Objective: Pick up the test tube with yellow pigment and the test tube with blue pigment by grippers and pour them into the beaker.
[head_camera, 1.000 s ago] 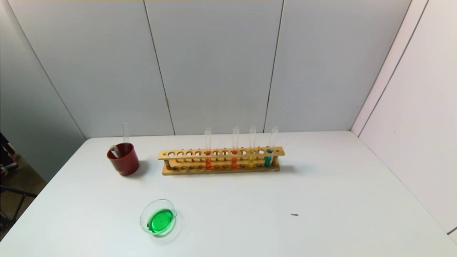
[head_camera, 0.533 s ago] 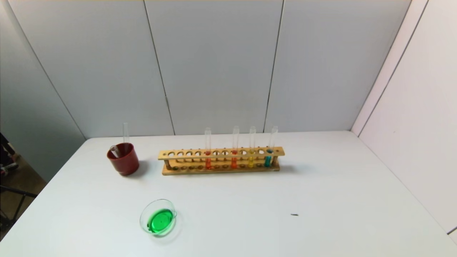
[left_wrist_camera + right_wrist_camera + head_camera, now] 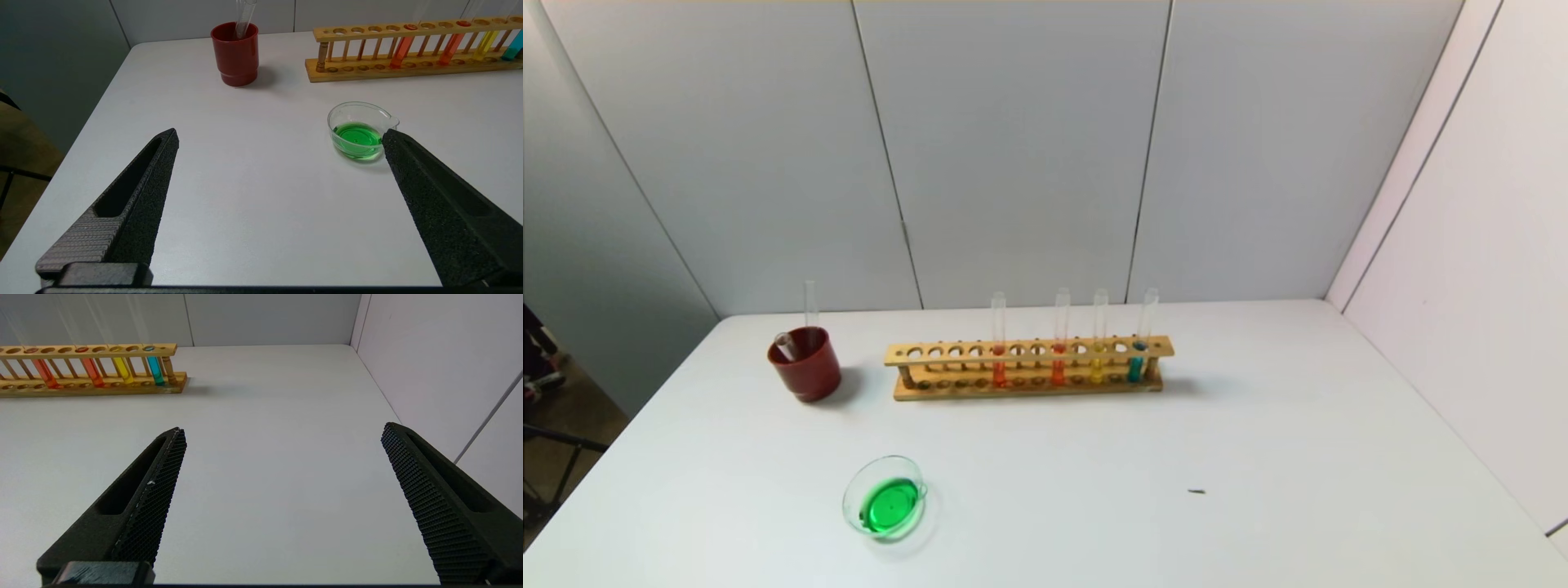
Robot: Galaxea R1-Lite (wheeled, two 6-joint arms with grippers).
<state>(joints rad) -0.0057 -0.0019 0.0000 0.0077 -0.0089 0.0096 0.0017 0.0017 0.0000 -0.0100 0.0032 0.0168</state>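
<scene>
The beaker [image 3: 885, 498] stands at the front left of the table and holds green liquid; it also shows in the left wrist view [image 3: 359, 130]. Two clear tubes [image 3: 810, 304] with no visible liquid stand in a dark red cup [image 3: 805, 365]. A wooden rack [image 3: 1029, 390] holds two orange-red tubes, a yellow-liquid tube [image 3: 1098, 367] and a cyan-blue tube [image 3: 1136, 367]. My left gripper [image 3: 280, 132] is open and empty above the table, short of the beaker. My right gripper [image 3: 284, 428] is open and empty, well short of the rack [image 3: 81, 390]. Neither gripper shows in the head view.
Grey wall panels close the back and the right side of the white table [image 3: 1258, 425]. A small dark speck [image 3: 1196, 492] lies at the front right. The table's left edge drops off beside the cup [image 3: 235, 53].
</scene>
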